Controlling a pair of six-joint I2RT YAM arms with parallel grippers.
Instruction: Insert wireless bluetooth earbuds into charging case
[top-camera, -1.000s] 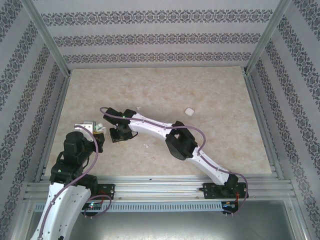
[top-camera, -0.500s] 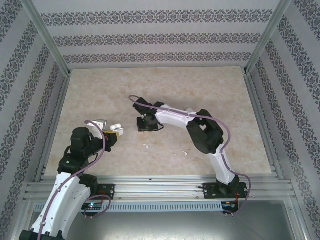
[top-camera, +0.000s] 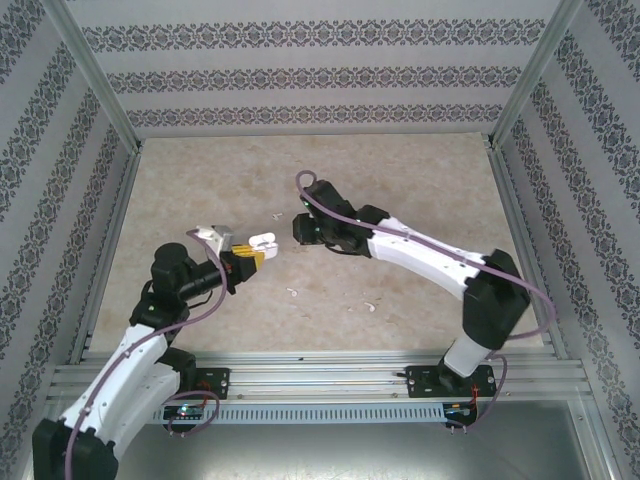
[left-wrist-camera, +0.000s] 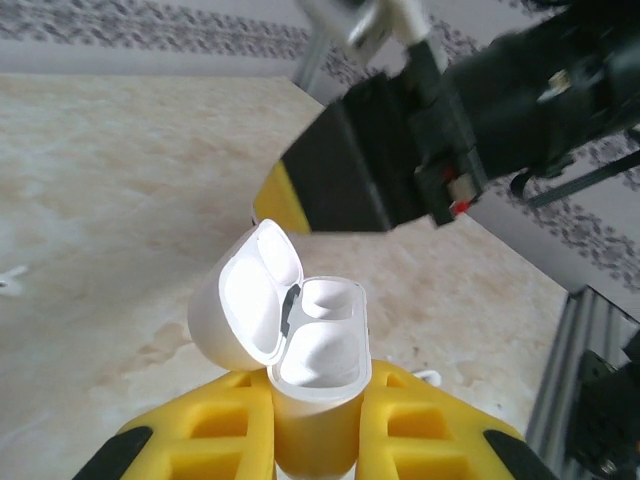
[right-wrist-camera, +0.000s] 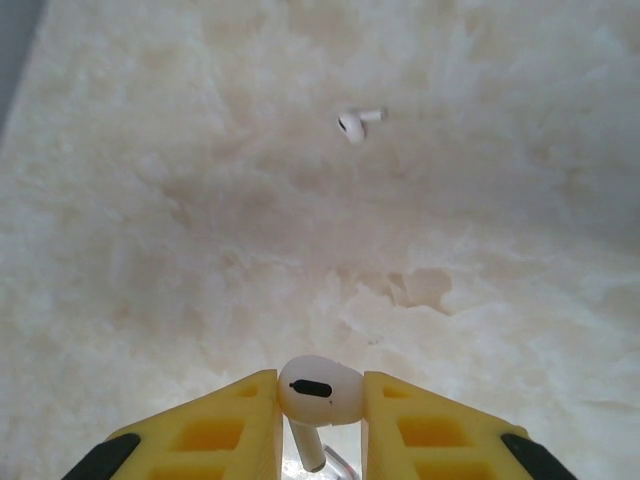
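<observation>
Above the table (top-camera: 420, 180), left of centre, I had the left gripper (top-camera: 250, 254) clamped narrow on the charging case (left-wrist-camera: 318, 352). The case was upright between the yellow fingers (left-wrist-camera: 420, 425) with its lid flipped open. The right gripper (right-wrist-camera: 320, 420) was pinching an earbud (right-wrist-camera: 319, 388), head forward, stem running back between the fingers. From the top it hung just right of the case, close but apart. A second earbud (right-wrist-camera: 358, 124) lay on the table ahead of the right gripper. A third earbud (top-camera: 292, 293) lay nearer the bases, below the case, and a fourth earbud (top-camera: 369, 307) further right. Both were loose, well apart.
</observation>
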